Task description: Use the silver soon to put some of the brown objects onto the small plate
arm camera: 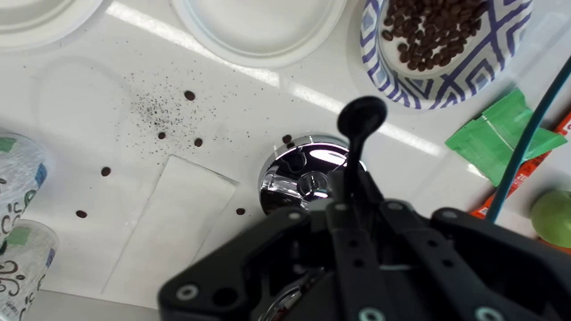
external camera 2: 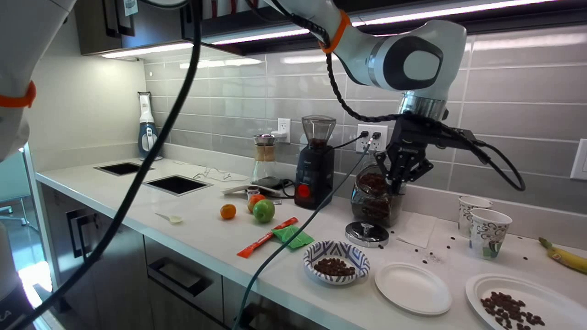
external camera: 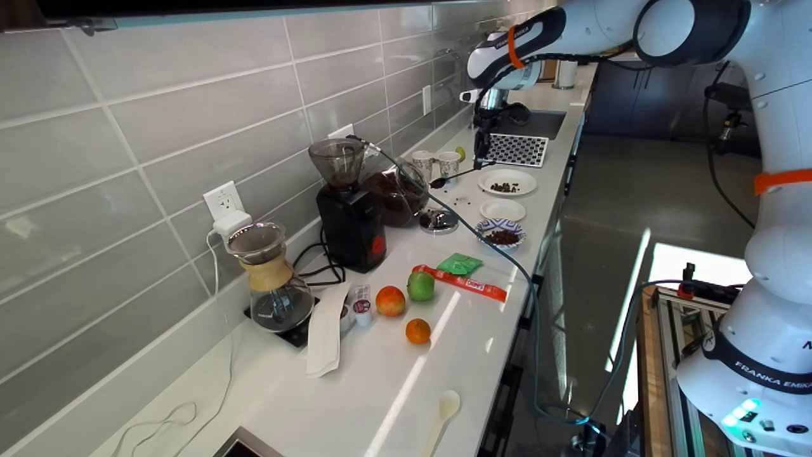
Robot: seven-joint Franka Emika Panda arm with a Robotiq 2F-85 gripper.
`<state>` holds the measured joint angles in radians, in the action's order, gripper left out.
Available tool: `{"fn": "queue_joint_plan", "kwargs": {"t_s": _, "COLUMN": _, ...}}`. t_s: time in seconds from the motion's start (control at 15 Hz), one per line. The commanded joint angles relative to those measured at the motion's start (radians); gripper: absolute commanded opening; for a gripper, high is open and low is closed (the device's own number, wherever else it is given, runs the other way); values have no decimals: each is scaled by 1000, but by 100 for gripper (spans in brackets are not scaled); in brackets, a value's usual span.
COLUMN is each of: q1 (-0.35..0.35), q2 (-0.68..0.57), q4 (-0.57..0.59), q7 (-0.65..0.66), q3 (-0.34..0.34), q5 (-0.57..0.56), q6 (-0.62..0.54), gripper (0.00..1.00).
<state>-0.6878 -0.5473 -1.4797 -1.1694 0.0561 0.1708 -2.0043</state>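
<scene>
My gripper [external camera: 483,162] is shut on the handle of a spoon, which looks dark here. The spoon's bowl [arm camera: 362,117] sticks out ahead of the fingers in the wrist view, and no beans can be made out in it. The gripper [external camera 2: 394,187] hangs in front of the glass jar of brown beans [external camera 2: 369,192]. The small white plate [external camera 2: 412,288] is bare on the counter; it also shows in the wrist view [arm camera: 263,24]. Brown beans [external camera 2: 334,267] lie in the blue-patterned bowl [external camera 2: 360,256]. More beans [external camera 2: 509,308] lie on the larger white plate [external camera 2: 564,302].
A chrome lid [arm camera: 285,178] lies below the gripper. Paper cups [external camera 2: 490,231], a napkin [arm camera: 183,200] and loose beans are nearby. A black grinder [external camera: 351,222], a green packet [external camera: 458,264], a red stick packet [external camera: 466,284] and fruit stand farther along. A blue-green cable [external camera 2: 293,233] crosses the counter.
</scene>
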Motion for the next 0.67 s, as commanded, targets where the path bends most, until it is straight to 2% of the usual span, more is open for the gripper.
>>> {"fn": "queue_joint_plan", "kwargs": {"t_s": 0.0, "q1": 38, "q2": 72, "q4": -134, "q7": -14, "q3": -47, "q5": 65, "q6": -91, "gripper": 2}}
{"fn": "queue_joint_plan", "kwargs": {"t_s": 0.07, "q1": 42, "q2": 78, "q4": -150, "q7": -6, "q3": -52, "q5": 97, "q6": -121, "gripper": 2}}
{"fn": "queue_joint_plan", "kwargs": {"t_s": 0.13, "q1": 55, "q2": 28, "q4": -63, "q7": -13, "q3": -68, "q5": 70, "q6": -58, "gripper": 9}}
{"fn": "queue_joint_plan", "kwargs": {"t_s": 0.6, "q1": 62, "q2": 50, "q4": -99, "q7": -12, "q3": -77, "q5": 95, "q6": -87, "gripper": 9}}
